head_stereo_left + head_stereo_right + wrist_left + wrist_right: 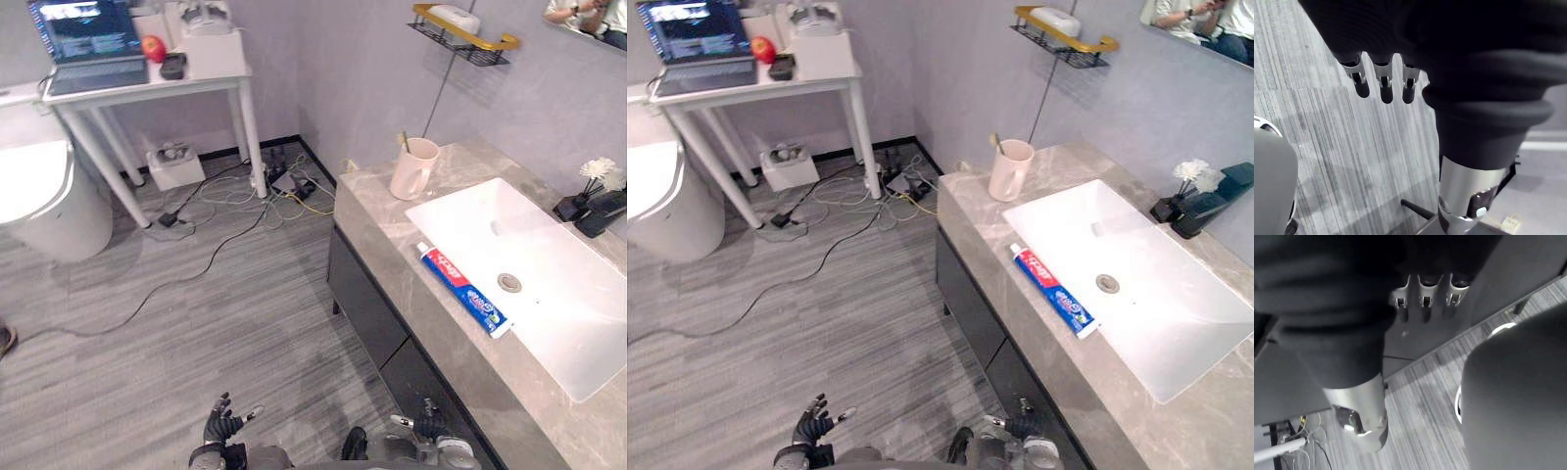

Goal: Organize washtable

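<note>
Both hands hang low near 6 o'clock and are empty: left hand point(223, 427) has its fingers spread apart, right hand point(427, 426) has them loose and straight. Toothpaste tube point(464, 290) lies at 3 o'clock on the counter point(384, 235), just beside the basin point(549, 313) rim. Cup point(413, 168) with toothbrush point(404, 141) stands upright at 1 o'clock, near the counter's corner. Risks, as judged: a glancing reach slides the tube into the basin, or a knock tips the tall cup off the edge.
</note>
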